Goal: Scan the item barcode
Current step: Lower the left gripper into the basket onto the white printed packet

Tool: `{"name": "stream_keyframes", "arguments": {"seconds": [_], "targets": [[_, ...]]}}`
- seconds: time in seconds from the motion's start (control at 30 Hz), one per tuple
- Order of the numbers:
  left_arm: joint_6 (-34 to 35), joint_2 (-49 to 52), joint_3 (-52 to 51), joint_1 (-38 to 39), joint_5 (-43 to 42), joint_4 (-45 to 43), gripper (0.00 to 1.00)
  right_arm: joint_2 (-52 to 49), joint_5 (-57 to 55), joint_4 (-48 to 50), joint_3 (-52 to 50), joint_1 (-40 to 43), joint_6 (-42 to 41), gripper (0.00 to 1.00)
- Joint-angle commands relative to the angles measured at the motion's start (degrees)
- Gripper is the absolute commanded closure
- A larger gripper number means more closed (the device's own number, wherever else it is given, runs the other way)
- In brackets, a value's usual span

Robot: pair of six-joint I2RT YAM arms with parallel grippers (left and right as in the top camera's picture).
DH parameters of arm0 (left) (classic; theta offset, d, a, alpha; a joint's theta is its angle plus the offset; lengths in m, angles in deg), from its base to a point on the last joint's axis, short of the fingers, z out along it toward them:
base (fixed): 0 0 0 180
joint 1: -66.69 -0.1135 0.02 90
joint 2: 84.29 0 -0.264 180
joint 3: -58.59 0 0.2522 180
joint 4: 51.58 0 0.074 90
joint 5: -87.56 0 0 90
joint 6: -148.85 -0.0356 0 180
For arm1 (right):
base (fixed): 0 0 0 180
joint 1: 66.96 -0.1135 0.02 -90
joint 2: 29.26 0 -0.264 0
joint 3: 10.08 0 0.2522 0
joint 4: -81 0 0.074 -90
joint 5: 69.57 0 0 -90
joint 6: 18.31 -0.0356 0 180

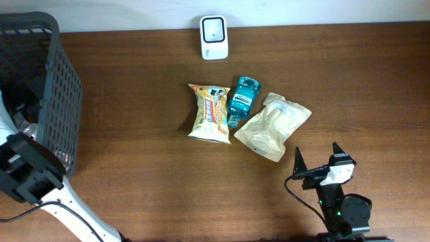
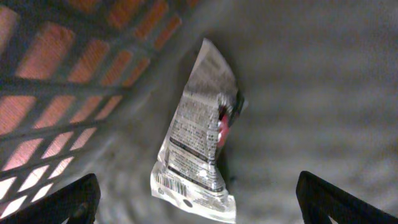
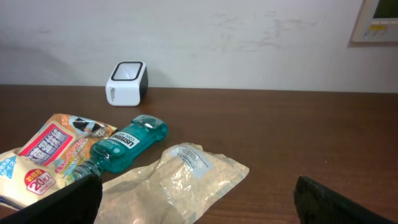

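In the left wrist view my left gripper (image 2: 198,194) stands open inside the dark mesh basket (image 2: 68,81). A silver printed packet (image 2: 200,124) lies loose on the basket floor between and beyond its fingers, with a barcode (image 2: 171,184) at its near end. My right gripper (image 1: 317,156) is open near the table's front right, with nothing between its fingers. Ahead of it lie a beige pouch (image 1: 272,126), a teal mouthwash bottle (image 1: 242,101) and a yellow snack bag (image 1: 209,113). The white barcode scanner (image 1: 213,37) stands at the table's back edge.
The basket (image 1: 64,101) fills the far left of the table, and the left arm (image 1: 27,168) rises beside it. From the right wrist, the scanner (image 3: 127,83) stands against the white wall behind the bottle (image 3: 127,148) and the pouch (image 3: 177,180).
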Motion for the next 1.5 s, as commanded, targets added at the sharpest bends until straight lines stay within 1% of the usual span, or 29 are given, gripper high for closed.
{"name": "stream_keyframes", "arguments": {"seconds": [0.0,0.13,0.17,0.23,0.27,0.33,0.57,0.63,0.67,0.7,0.8,0.83,0.9,1.03,1.33,1.47], "targets": [[-2.62,-1.42,-5.03,-0.92,0.46,-2.16,0.01,0.42,-0.68,-0.02,-0.52,0.26,-0.20,0.02],[-2.62,-1.42,-9.11,-1.70,0.44,-6.12,0.00,0.42,-0.68,-0.02,-0.52,0.26,-0.20,0.02],[-2.62,-1.42,-10.03,-1.92,0.44,-7.21,0.02,0.42,-0.68,-0.02,-0.52,0.26,-0.20,0.02],[-2.62,-1.42,-11.58,-2.16,0.42,-9.27,0.16,0.42,-0.68,-0.02,-0.52,0.26,-0.20,0.02],[-2.62,-1.42,-12.35,-2.19,0.42,-10.21,0.16,0.42,-0.68,-0.02,-0.52,0.26,-0.20,0.02],[-2.62,-1.40,-14.01,-2.16,-0.04,-12.02,0.23,0.42,-0.68,-0.02,-0.52,0.26,-0.20,0.02],[-2.62,-1.42,-20.20,-2.16,-0.02,-17.86,0.23,0.42,-0.70,-0.02,-0.52,0.26,-0.20,0.02],[-2.62,-1.42,-21.33,-2.19,-0.02,-18.86,0.25,0.42,-0.70,-0.02,-0.52,0.26,-0.20,0.02],[-2.60,-1.40,-21.88,-2.23,-0.02,-19.45,0.33,0.42,-0.68,-0.02,-0.52,0.26,-0.20,0.02],[-2.60,-1.40,-21.94,-2.23,-0.02,-19.67,0.38,0.42,-0.68,-0.02,-0.52,0.26,-0.20,0.02],[-2.60,-1.40,-21.92,-2.23,0.00,-20.50,0.58,0.42,-0.70,-0.02,-0.52,0.26,-0.20,0.02],[-2.60,-1.42,-21.92,-2.23,0.00,-20.50,0.63,0.42,-0.68,-0.02,-0.52,0.26,-0.20,0.02],[-2.60,-1.42,-21.92,-2.23,0.00,-20.52,0.69,0.42,-0.70,-0.02,-0.52,0.26,-0.20,0.02],[-2.60,-1.44,-21.92,-2.23,0.00,-20.98,0.71,0.42,-0.68,-0.02,-0.52,0.26,-0.20,0.02],[-2.60,-1.90,-21.38,-2.23,0.00,-20.90,0.78,0.42,-0.68,-0.02,-0.52,0.26,-0.20,0.02],[-2.60,-3.21,-21.38,-2.23,0.00,-20.92,0.78,0.42,-0.68,-0.02,-0.52,0.26,-0.20,0.02]]}}
